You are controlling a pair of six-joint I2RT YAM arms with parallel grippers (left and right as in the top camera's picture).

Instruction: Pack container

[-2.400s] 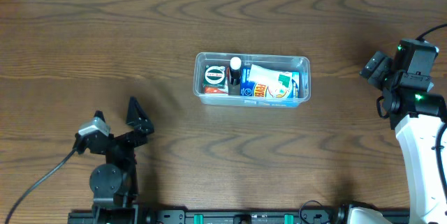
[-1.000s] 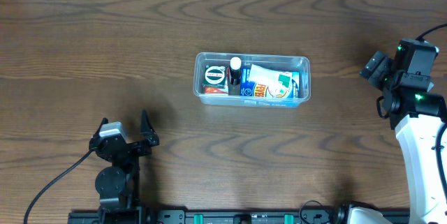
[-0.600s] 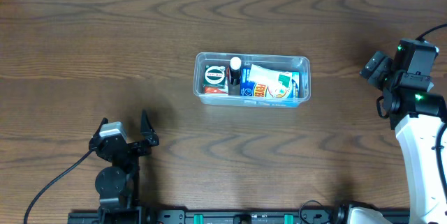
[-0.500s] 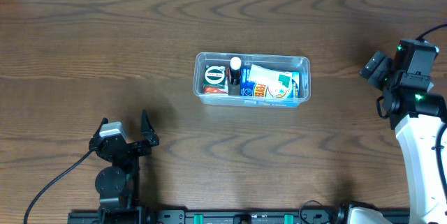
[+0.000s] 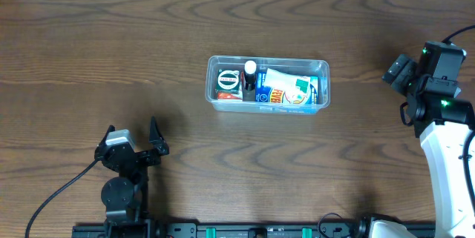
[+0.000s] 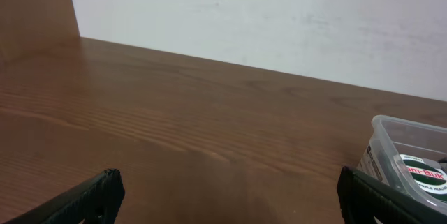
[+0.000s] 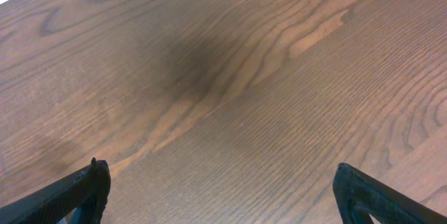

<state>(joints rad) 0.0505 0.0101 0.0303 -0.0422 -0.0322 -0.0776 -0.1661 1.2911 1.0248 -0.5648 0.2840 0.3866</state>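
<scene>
Container [image 5: 268, 84] is the clear tub sitting around the middle of the table [image 5: 111, 45], long side running left to right, and it already has stuff in it.

Starting from the arms: the left gripper [image 6: 228, 182] is spread wide with nothing between its 2 fingers, parked low near the front left of the table. Its wrist cam just catches the tub's rounded corner at the far right of the view, so it's well apart from it. The right gripper [image 7: 220, 178] is also wide open and empty, looking down at bare wood out by the right edge, again well apart from the tub.

Inside the tub I can make out a square green box with a round logo [image 5: 228, 81] at the left end, a small white-capped bottle [image 5: 251, 67] just beside it, and a white and green packet [image 5: 288, 84] filling most of the right side. No loose items show on the table, so my guess is the packing is about done.

Handling-wise, I'd say thin clear plastic like that is light, a bit flexy and pretty slick. Squeezing the long walls would probably bow them. I'd pinch over the rim at 1 short end, finger inside and finger outside, at the green box end where the load looks heaviest. Lifting from 1 end may tip it, so sliding seems safer.
</scene>
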